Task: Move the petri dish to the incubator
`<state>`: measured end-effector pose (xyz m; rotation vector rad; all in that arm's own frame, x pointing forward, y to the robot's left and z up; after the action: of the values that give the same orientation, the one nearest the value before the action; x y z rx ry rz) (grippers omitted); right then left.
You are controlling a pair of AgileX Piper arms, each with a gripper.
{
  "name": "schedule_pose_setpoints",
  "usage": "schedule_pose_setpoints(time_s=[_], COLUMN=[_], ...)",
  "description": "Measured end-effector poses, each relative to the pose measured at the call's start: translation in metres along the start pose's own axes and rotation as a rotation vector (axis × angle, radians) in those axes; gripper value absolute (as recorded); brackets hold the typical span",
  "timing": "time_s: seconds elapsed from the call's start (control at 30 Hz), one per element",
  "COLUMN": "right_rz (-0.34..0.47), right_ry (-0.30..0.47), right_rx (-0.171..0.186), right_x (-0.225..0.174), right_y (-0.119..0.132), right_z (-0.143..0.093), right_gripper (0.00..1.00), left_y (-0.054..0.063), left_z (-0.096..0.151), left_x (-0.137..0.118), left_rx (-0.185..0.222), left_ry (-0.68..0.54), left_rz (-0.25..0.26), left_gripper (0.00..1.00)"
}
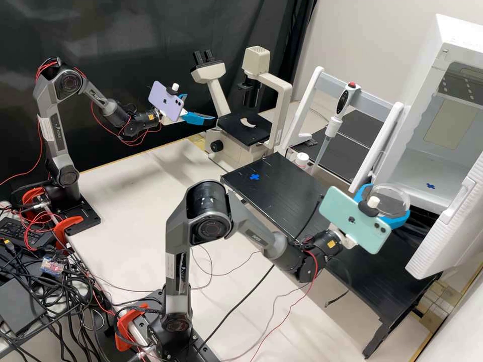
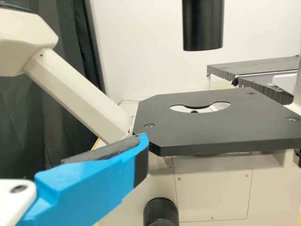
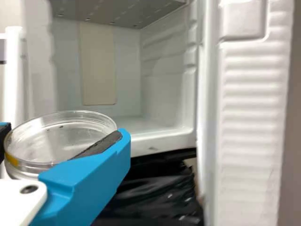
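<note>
High view: pale bench (image 1: 126, 211) at centre. Incubator (image 1: 420, 146), door open, stands toward 1 o'clock from the petri dish. Microscope (image 1: 251, 123) lies toward 10 o'clock from the dish; the left gripper (image 1: 200, 107) is just beside it, jaws released, spread apart and holding nothing. Right gripper (image 1: 386, 203): jaws clamped on the petri dish (image 3: 59, 136). The dish sits between them, one jaw at its 10 o'clock, the other at 5 o'clock, raised before the incubator opening, outside the chamber.
</note>
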<state>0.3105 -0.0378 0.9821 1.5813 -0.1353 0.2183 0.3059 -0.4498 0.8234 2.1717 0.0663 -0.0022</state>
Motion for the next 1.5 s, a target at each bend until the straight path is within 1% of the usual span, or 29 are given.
schedule_pose_setpoints(time_s=[0.1,0.17,0.3,0.4,0.73,0.83,0.87,1.03,1.1,1.27,1.5], right_rz=[-0.004,-0.008,-0.028,-0.036,-0.049,-0.057,-0.061,-0.077,-0.084,-0.095,-0.090], right_ry=[-0.032,-0.049,-0.071,-0.081,-0.133,-0.149,-0.154,-0.188,-0.200,-0.236,-0.226], right_rx=[0.008,0.007,-0.014,-0.023,-0.001,-0.009,-0.021,-0.028,-0.039,-0.041,-0.035], right_x=[0.021,0.037,0.072,0.092,0.158,0.176,0.181,0.200,0.206,0.214,0.221], right_y=[0.005,0.007,0.007,0.006,-0.002,-0.009,-0.011,-0.025,-0.030,-0.039,-0.043], right_z=[0.003,0.004,0.001,-0.002,-0.010,-0.009,-0.010,-0.004,-0.002,0.005,0.007], right_gripper=[0.00,0.00,0.00,0.00,0.00,0.00,0.00,0.00,0.00,0.00,0.00], left_y=[0.000,0.000,0.000,0.000,0.000,0.000,0.000,0.000,0.000,0.000,0.000], left_z=[0.000,0.000,0.000,0.000,0.000,0.000,0.000,0.000,0.000,0.000,0.000], left_x=[0.000,0.000,0.000,0.000,0.000,0.000,0.000,0.000,0.000,0.000,0.000], left_rx=[0.000,0.000,0.000,0.000,0.000,0.000,0.000,0.000,0.000,0.000,0.000], left_ry=[0.000,0.000,0.000,0.000,0.000,0.000,0.000,0.000,0.000,0.000,0.000], left_rz=[0.000,0.000,0.000,0.000,0.000,0.000,0.000,0.000,0.000,0.000,0.000], left_gripper=[1.00,1.00,1.00,1.00,1.00,1.00,1.00,1.00,1.00,1.00,1.00])
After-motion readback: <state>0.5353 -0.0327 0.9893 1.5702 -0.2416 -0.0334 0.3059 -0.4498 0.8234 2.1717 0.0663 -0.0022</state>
